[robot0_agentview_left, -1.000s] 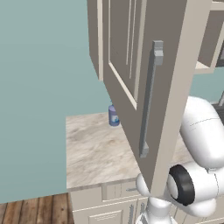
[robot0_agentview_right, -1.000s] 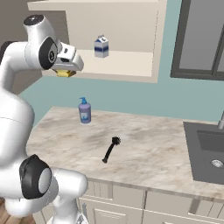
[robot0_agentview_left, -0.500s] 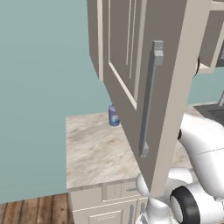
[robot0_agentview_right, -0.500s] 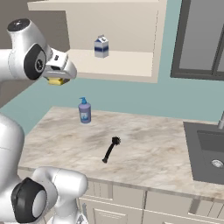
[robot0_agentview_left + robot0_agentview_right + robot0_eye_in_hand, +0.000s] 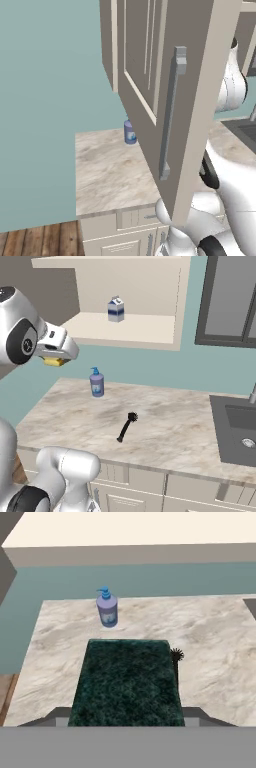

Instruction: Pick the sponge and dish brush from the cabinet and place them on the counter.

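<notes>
Fingers (image 5: 55, 358) clamped wide on sponge (image 5: 125, 682), lowered out from cabinet (image 5: 145, 331) since a second ago; dish brush (image 5: 126, 426) already on tabletop (image 5: 175, 431); sponge placement pending.

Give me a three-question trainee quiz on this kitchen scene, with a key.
1. True or false: the dish brush lies on the counter.
2. What does the gripper hold? A) soap bottle B) sponge C) milk carton
3. What stands on the cabinet shelf?

Key: 1. True. 2. B, the sponge; the soap bottle stands on the counter. 3. A milk carton.
</notes>
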{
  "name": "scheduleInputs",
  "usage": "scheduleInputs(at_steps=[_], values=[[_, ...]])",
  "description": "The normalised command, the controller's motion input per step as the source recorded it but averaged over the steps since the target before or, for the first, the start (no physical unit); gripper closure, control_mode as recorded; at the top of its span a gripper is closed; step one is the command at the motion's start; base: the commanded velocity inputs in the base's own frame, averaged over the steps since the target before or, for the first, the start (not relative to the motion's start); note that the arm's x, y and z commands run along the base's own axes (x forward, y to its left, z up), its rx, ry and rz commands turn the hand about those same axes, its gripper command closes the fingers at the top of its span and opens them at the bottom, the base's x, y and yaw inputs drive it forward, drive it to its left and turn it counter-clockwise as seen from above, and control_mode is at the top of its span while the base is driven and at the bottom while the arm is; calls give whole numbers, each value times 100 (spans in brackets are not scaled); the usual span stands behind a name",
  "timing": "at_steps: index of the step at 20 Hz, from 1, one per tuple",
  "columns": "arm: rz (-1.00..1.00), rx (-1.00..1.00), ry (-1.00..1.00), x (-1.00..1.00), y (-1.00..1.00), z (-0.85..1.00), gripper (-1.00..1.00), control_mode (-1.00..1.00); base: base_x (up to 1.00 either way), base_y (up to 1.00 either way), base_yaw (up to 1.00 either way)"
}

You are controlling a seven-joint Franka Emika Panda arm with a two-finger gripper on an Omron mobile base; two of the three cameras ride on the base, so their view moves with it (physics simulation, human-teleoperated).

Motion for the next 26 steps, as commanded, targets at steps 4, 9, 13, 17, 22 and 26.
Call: scheduleInputs(at_steps=[4,9,13,17,22,26], values=[[0,0,0,-53,0,-17,100,-100,0,0,0],[0,0,0,-17,0,-36,100,-100,0,0,0],[0,0,1,2,0,-49,100,-100,0,0,0],[0,0,3,19,0,-49,100,-100,0,0,0],[0,0,5,15,0,-38,100,-100,0,0,0],[0,0,11,15,0,-19,100,-100,0,0,0]])
